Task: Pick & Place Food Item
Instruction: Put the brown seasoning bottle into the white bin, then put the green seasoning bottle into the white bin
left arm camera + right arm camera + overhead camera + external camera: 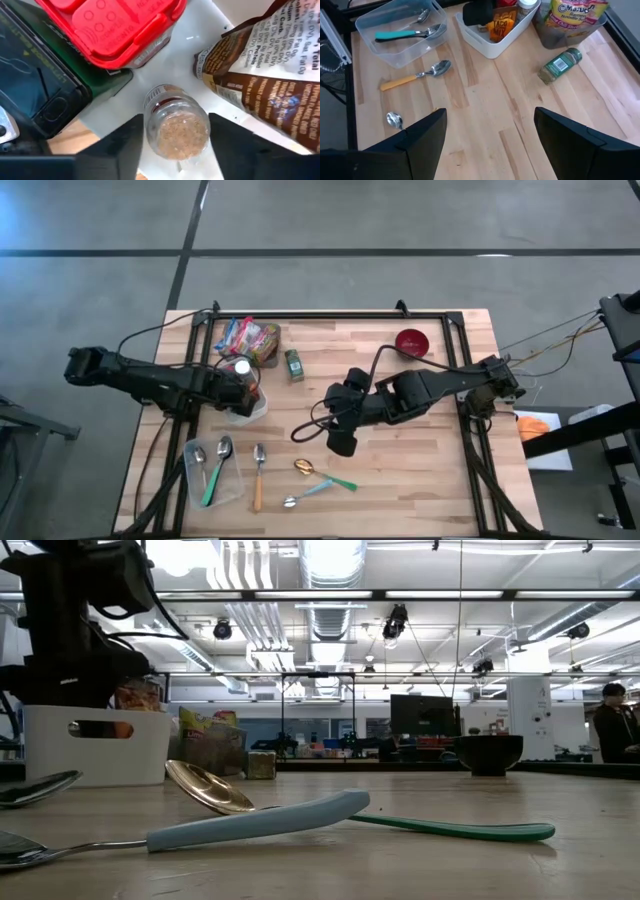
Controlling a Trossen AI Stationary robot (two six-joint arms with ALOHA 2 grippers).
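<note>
We are at the placing end of the job, by our reading. The left gripper (243, 387) hangs over the white bin (256, 408) at the table's left, and between its two dark fingers (122, 145) stands a small spice jar (176, 125), upright on the bin's white floor. The fingers are spread to either side of the jar with white floor showing in the gaps, so we judge the jar released rather than pinched; the view is too close for us to be sure no finger brushes the glass.

The jar is clear, short and round, filled with pale tan granules, with a printed label at its neck and no cap that we can see. It has close company in the bin: a red lid (112, 27) just beside it, a dark green box (42, 75) near that, and a brown printed bag (265, 80) on the other side.

The next move, we think, calls for the left arm to rise straight up, fingers kept wide, so that neither one tips the jar or catches the bag.

The right gripper (340, 442) waits over bare wood near the table's middle, its fingers (422, 135) wide apart and holding nothing. A green spice jar (294, 365) lies on its side on the wood beyond the bin, near the snack bags (245, 337); that may be the next thing to fetch.
</note>
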